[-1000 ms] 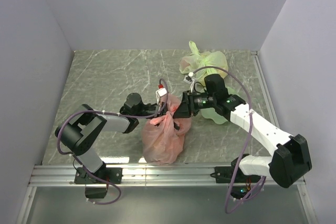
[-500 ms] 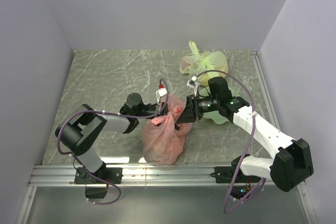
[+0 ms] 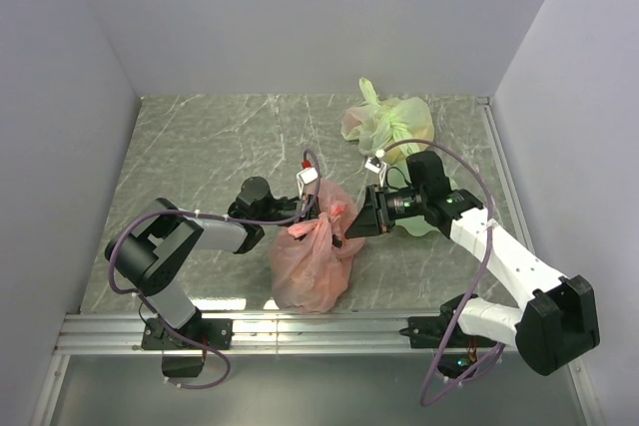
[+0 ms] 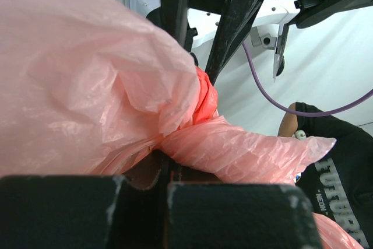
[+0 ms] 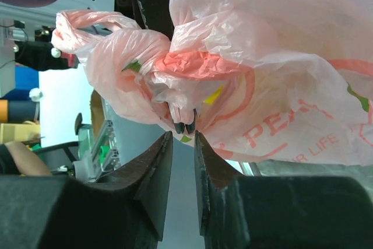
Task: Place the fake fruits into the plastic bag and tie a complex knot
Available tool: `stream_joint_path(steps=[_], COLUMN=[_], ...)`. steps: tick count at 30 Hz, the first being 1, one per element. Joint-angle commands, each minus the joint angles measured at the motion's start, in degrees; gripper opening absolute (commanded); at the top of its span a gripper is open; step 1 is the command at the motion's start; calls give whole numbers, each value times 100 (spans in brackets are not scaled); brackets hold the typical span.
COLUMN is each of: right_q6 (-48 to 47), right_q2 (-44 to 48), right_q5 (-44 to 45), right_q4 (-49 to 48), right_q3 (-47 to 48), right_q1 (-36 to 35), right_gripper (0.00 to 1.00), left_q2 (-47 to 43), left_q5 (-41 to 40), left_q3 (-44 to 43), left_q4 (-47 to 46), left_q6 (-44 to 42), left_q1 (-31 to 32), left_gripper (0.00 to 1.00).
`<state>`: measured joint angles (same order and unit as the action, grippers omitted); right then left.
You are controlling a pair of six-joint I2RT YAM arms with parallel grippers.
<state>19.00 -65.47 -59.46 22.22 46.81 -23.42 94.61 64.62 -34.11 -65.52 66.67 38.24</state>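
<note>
The pink plastic bag [image 3: 312,258] stands near the table's front middle, its top gathered into a twisted knot [image 3: 326,216]. My left gripper [image 3: 318,209] reaches in from the left and is shut on the pink plastic just below that knot [image 4: 201,100]; in its own view the bag [image 4: 76,86] fills about half the frame. My right gripper [image 3: 351,229] hangs just right of the bag, jaws narrowly open with nothing between them. In the right wrist view this gripper [image 5: 183,138] points at the knot [image 5: 192,65] of the bag [image 5: 280,86], short of touching. The fake fruits are hidden inside the bag.
A pale green-yellow knotted bag [image 3: 389,122] lies at the back right. A pale green plate [image 3: 417,223] shows partly under my right arm. Grey walls close the left, back and right sides. A metal rail [image 3: 300,326] runs along the near edge.
My right gripper has drawn back to the right, away from the bag's knot, and its jaws have narrowed. The left gripper and the bag have stayed put.
</note>
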Motion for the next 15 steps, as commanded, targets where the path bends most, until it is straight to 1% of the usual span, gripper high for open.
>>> stream_joint_path(steps=[1, 6, 15], right_q6=[270, 455, 367], right_q2=[0, -228, -466], right_q5=[-101, -83, -39], right_q4=[-490, -876, -1000], right_q3=[-84, -58, 100], right_q1=[-66, -180, -400], right_gripper=[33, 35, 36], left_q2=[14, 23, 14], left_q5=[15, 16, 24], left_q3=[-201, -219, -219], left_q4=[-269, -260, -242], left_q6=[-85, -93, -111], left_q1=[52, 52, 61], left_gripper=[0, 0, 0])
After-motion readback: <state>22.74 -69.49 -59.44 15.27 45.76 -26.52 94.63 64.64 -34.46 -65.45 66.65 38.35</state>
